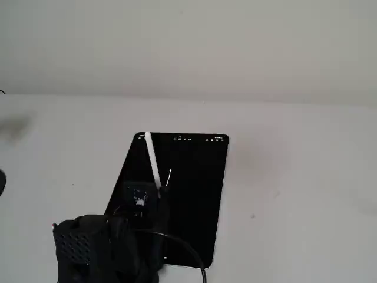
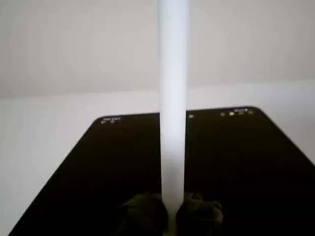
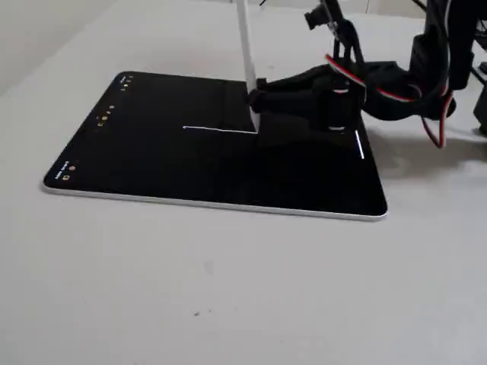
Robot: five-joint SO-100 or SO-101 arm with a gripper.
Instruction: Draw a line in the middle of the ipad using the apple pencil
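The ipad (image 3: 152, 167) lies flat on the pale table, its black screen dark, with tiny icons along the short side far from the arm. My gripper (image 3: 256, 99) is shut on the apple pencil (image 3: 245, 46), which stands nearly upright with its tip on the glass. A thin white line (image 3: 217, 129) runs leftward from the tip across the screen's middle. In a fixed view the apple pencil (image 1: 153, 162) leans over the ipad (image 1: 194, 200), with the line (image 1: 169, 177) beside it. The wrist view shows the apple pencil (image 2: 173, 98) rising between my dark fingers (image 2: 147, 214) above the ipad (image 2: 98, 172).
A second short white mark (image 3: 359, 144) shows on the screen near the arm; I cannot tell if it is a stroke or a reflection. The arm's black body and cables (image 3: 411, 76) hang over the ipad's near end. Bare table (image 3: 228, 289) surrounds the ipad.
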